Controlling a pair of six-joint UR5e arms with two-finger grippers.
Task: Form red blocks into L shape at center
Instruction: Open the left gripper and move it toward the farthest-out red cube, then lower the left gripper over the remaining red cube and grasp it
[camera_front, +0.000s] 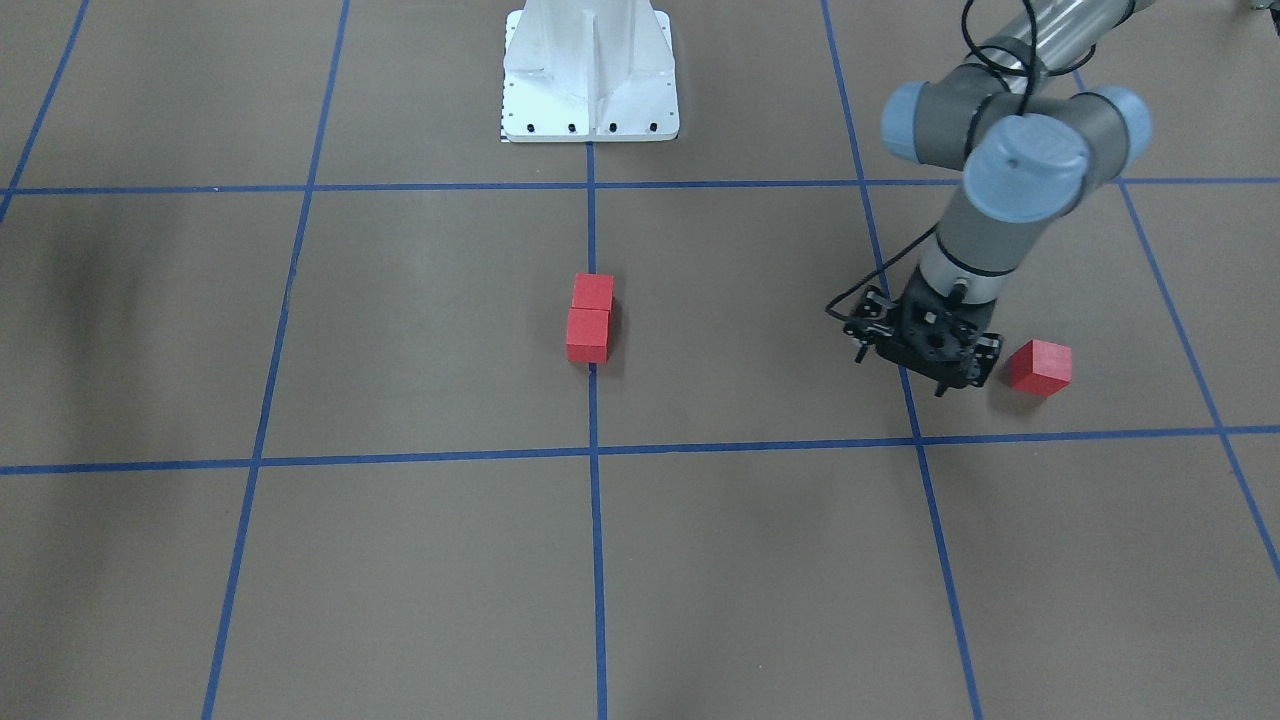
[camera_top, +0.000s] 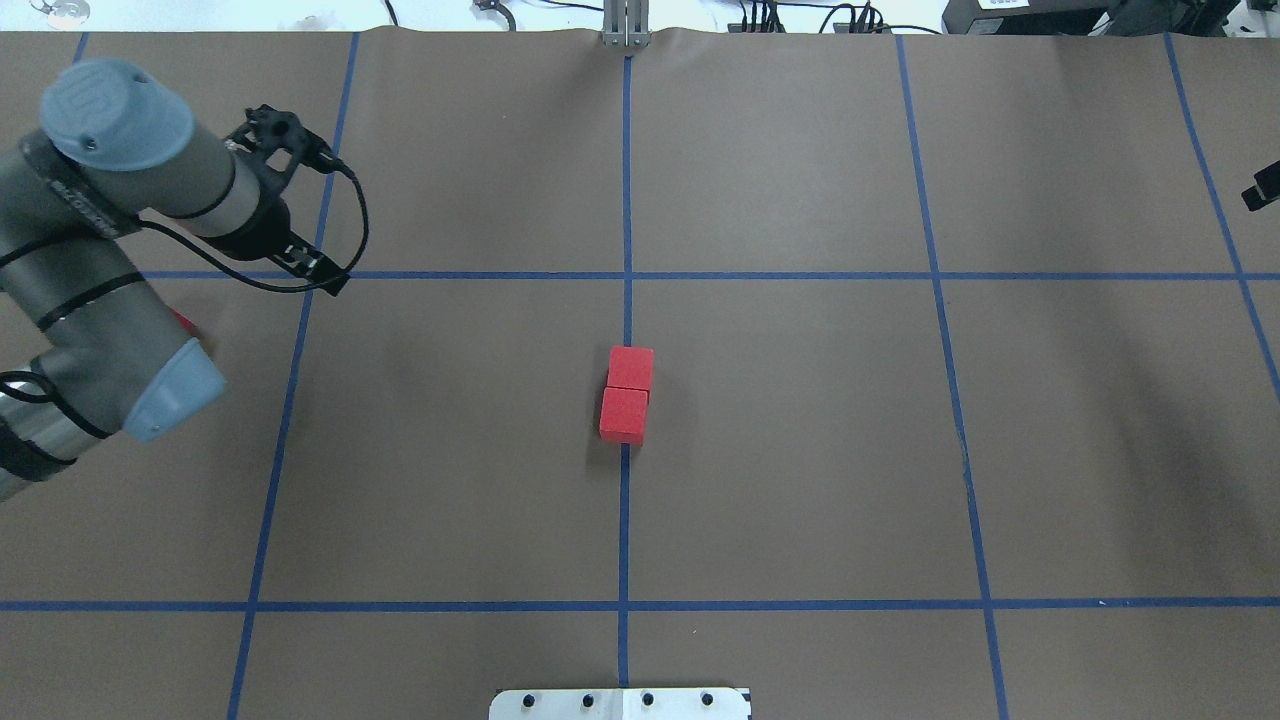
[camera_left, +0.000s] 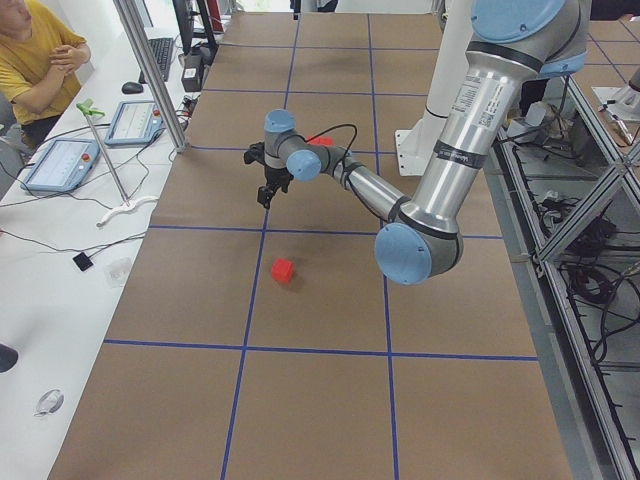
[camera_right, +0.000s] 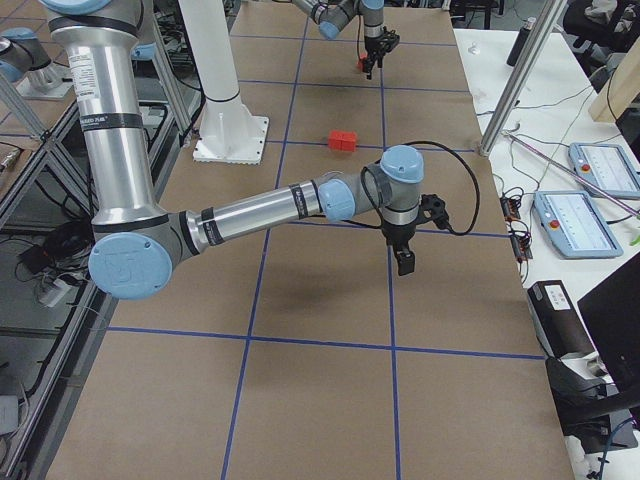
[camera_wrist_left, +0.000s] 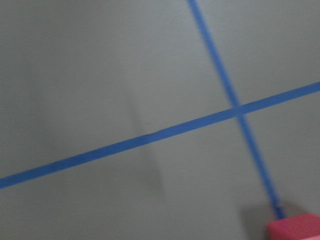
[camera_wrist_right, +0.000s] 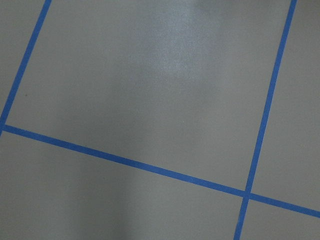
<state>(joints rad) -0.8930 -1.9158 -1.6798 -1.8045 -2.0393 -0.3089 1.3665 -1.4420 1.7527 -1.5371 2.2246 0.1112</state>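
Two red blocks (camera_front: 590, 318) sit touching in a straight row on the blue tape line at the center (camera_top: 626, 500); they also show in the overhead view (camera_top: 627, 395). The third red block (camera_front: 1041, 367) lies alone off to my left, mostly hidden behind my arm in the overhead view (camera_top: 184, 322). One of the two center blocks shows as a corner in the left wrist view (camera_wrist_left: 295, 227). My left gripper (camera_front: 903, 368) hangs some way above the floor beside the lone block, apart from it, jaws spread and empty. My right gripper (camera_top: 1262, 187), far to the right, shows plainly in the right view; its jaws are spread.
The white robot base (camera_front: 590, 75) stands behind the center. Brown floor with blue grid lines (camera_wrist_right: 150, 169) lies all around. An operator (camera_left: 40, 60) sits beyond the far table edge, next to tablets and cables.
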